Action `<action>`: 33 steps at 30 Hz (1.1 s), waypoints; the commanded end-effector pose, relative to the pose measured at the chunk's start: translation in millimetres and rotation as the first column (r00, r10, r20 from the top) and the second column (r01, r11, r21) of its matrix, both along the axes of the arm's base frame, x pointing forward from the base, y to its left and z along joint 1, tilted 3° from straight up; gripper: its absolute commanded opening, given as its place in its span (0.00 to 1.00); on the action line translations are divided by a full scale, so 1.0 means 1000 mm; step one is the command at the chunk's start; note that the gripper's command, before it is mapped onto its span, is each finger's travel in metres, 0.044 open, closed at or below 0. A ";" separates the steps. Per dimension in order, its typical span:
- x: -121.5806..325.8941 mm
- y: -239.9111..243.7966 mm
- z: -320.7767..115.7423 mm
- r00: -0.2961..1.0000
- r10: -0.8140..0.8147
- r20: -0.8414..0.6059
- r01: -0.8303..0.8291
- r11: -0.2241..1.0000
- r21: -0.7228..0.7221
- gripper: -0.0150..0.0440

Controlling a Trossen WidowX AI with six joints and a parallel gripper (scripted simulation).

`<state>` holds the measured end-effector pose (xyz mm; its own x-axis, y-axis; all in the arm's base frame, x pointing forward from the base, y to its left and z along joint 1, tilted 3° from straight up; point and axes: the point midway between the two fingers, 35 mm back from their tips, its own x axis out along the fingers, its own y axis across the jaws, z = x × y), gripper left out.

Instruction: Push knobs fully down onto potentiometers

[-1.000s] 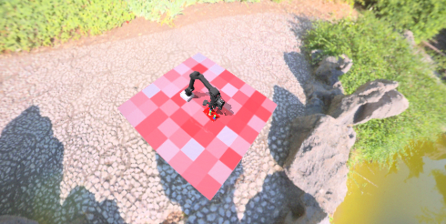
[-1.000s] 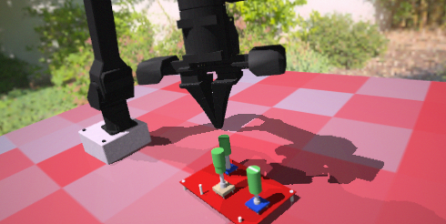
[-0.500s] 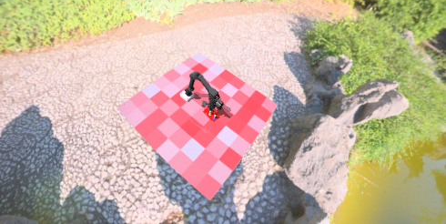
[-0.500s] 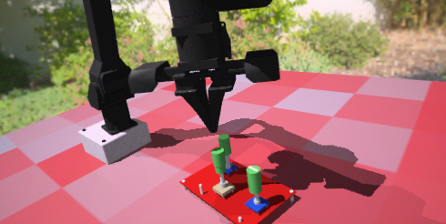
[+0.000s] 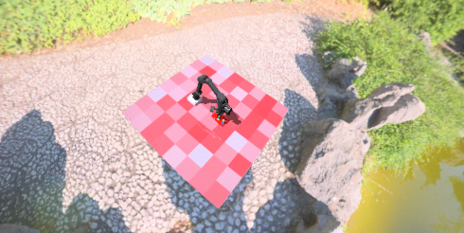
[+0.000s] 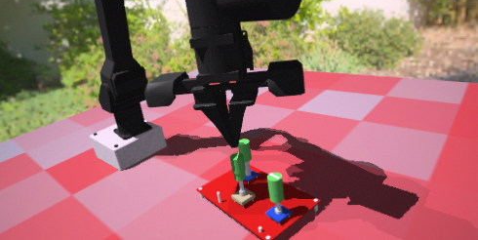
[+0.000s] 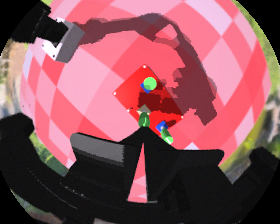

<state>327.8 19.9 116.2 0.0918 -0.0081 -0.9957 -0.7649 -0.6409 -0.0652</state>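
Note:
The red circuit board (image 6: 254,216) (image 7: 127,91) stands on short legs. Three green knobs stand on it. The back knob (image 6: 245,150) (image 7: 150,83) has a stretch of grey shaft showing above its blue potentiometer (image 6: 251,178). The middle knob (image 6: 238,168) (image 7: 144,120) also shows shaft above its beige potentiometer (image 6: 243,197). The front right knob (image 6: 275,188) (image 7: 166,136) shows less shaft above its blue potentiometer (image 6: 278,214). My gripper (image 6: 235,145) is shut and empty, pointing down. Its tips appear just above the middle knob; contact cannot be told.
The arm's pale base (image 6: 128,147) (image 7: 66,46) stands behind and left of the board in the exterior view. Thin white pins (image 6: 219,197) rise from the board near its edges. The arm's shadow falls on the checkered table (image 5: 200,155) behind the board.

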 end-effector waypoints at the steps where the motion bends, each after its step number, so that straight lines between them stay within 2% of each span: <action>1: 0.000 0.000 -0.009 1.000 0.004 -0.006 -0.004 1.000 0.003 0.25; 33: 0.000 0.000 -0.016 1.000 0.004 -0.006 -0.004 1.000 0.003 0.25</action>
<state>327.7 19.7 102.2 0.0865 -0.0085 -0.9962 -0.7652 -0.6409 -0.0610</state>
